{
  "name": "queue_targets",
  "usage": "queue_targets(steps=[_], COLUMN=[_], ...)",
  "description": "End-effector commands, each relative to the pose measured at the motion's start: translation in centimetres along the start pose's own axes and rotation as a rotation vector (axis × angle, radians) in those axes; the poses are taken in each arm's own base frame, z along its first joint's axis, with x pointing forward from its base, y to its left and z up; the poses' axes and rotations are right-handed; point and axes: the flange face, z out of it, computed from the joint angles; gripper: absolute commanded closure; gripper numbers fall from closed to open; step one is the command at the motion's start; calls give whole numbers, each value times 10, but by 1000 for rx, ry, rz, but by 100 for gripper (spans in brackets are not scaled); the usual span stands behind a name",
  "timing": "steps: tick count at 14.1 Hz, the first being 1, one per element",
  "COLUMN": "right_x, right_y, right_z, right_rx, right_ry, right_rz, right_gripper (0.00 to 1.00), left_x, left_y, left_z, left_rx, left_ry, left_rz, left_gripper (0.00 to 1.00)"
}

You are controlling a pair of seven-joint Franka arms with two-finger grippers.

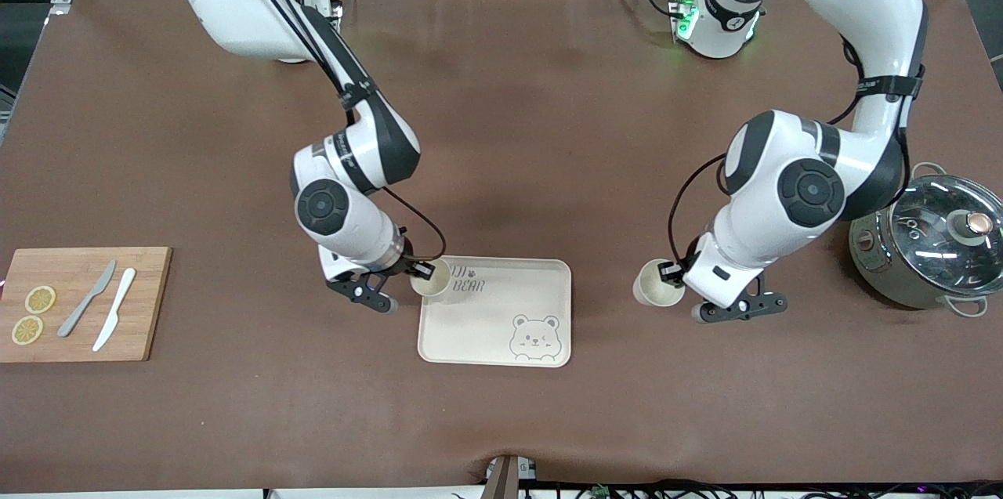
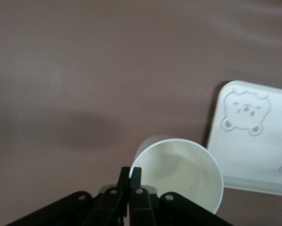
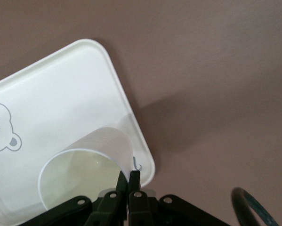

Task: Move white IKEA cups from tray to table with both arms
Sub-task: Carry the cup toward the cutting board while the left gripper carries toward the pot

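Both cups are pinched at the rim, and both have left the tray. At the left edge of the front frame lies a wooden cutting board (image 1: 82, 303) with two lemon slices (image 1: 34, 314) and two knives (image 1: 100, 308), well apart from the work.

Left of centre, the right gripper (image 1: 414, 273) has its fingers pressed onto the wall of a white cup (image 1: 432, 278), one inside the rim and one outside. This cup hangs above the corner of the tray (image 1: 541, 280) toward the right arm's end of the table, over the lettering. The right wrist view confirms it: the cup (image 3: 86, 169) is in the air above the tray.

Right of centre, the left gripper (image 1: 672, 273) pinches the second cup (image 1: 655, 285) the same way, over bare table (image 1: 501, 92) beside the tray; in the left wrist view this cup (image 2: 178, 172) is clear of the tray (image 2: 251, 150). Whether it touches the table I cannot tell.

Recommended handling, as judgement: keep the right cup's base above the rim while moving outward, or the tray may be dragged. Keep both cups upright; a rim pinch invites swinging. Lower the left cup fully before releasing.

The brown sheet looks flat and matte, with ample room on either side of the tray. A lidded pot (image 1: 928, 244) at the right edge stands near the left arm's elbow.
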Motion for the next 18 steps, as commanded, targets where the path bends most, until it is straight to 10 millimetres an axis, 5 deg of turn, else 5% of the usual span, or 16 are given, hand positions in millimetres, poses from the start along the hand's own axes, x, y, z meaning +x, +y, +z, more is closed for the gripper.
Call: queue_targets(steps=[1,6,11,16,18], right_x=[29,73,111,120,115], right_y=[53,163,295,387,403], right_z=[-57,-115,-125,-94,-76], right_rx=[-32,-43,-26,-38,-38], right_ry=[-34,-70,-101,-141,-153], right_rz=[-45,-139,-279,-327,-335], right_gripper=[100,100,100,100,100], left_x=[-10,-27,-48,-56,-54], left_y=[-18,-68,-132,-188,-198], left_z=[3,27,63,94,93], left_rx=[68,140,120,113,101], left_ry=[-35,-63,-30,-53,-59], left_rz=[14,-7,-4,47,107], left_gripper=[100,100,100,100,100])
